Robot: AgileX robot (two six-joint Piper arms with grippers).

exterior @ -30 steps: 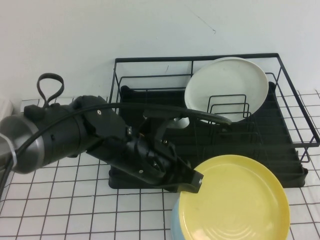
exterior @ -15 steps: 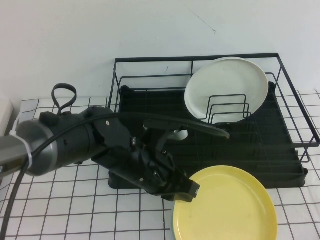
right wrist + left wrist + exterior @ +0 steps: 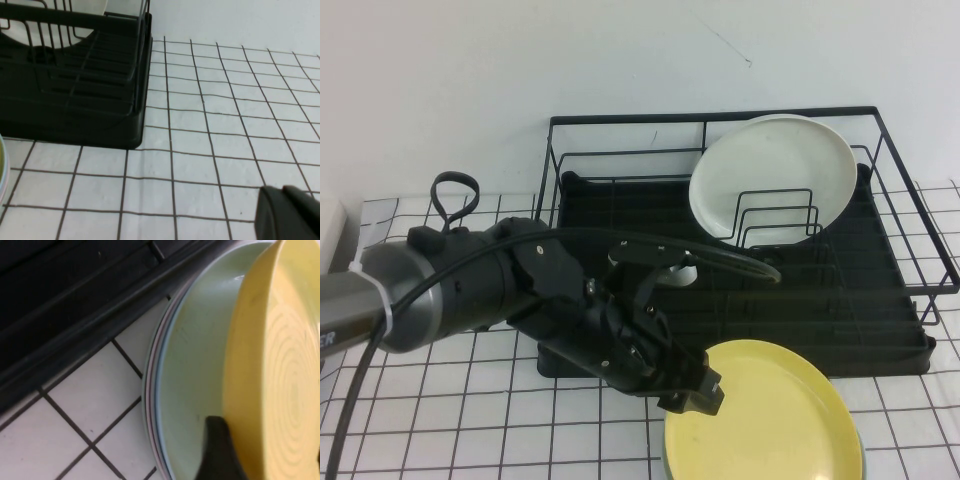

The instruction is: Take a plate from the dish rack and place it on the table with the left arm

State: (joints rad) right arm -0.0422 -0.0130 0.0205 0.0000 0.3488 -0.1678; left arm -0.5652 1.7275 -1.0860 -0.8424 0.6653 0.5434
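Plate: the yellow plate (image 3: pixel 775 415) sat at the five o'clock corner of the high view, just in front of the dish rack (image 3: pixel 740 250), its near edge cut off by the frame.
Change over the last second: the plate had dropped lower and toward six o'clock, and tilted less; the left arm (image 3: pixel 470 290) had swung down with it.
Meaning for the task: the plate was already out of the rack and, judged from this, the lowering step was nearly done, with the release under way.
Left gripper: the left gripper (image 3: pixel 695 388) was opening at the plate's nine o'clock rim; the left wrist view showed a dark finger (image 3: pixel 217 450) against that rim.
Under the plate: the wrist view showed a pale green-blue plate (image 3: pixel 195 375) lying on the counter (image 3: pixel 75 435), so the yellow one looked headed for a stack rather than bare cloth.
Contact: whether the two plates touched could not be told.
Dish rack contents: a white plate (image 3: pixel 775 175) stood leaning in the wire dividers at one o'clock; the other slots held nothing.
Right gripper: only a dark tip (image 3: pixel 290 215) showed low over the gridded counter beside the rack; its opening could not be told.
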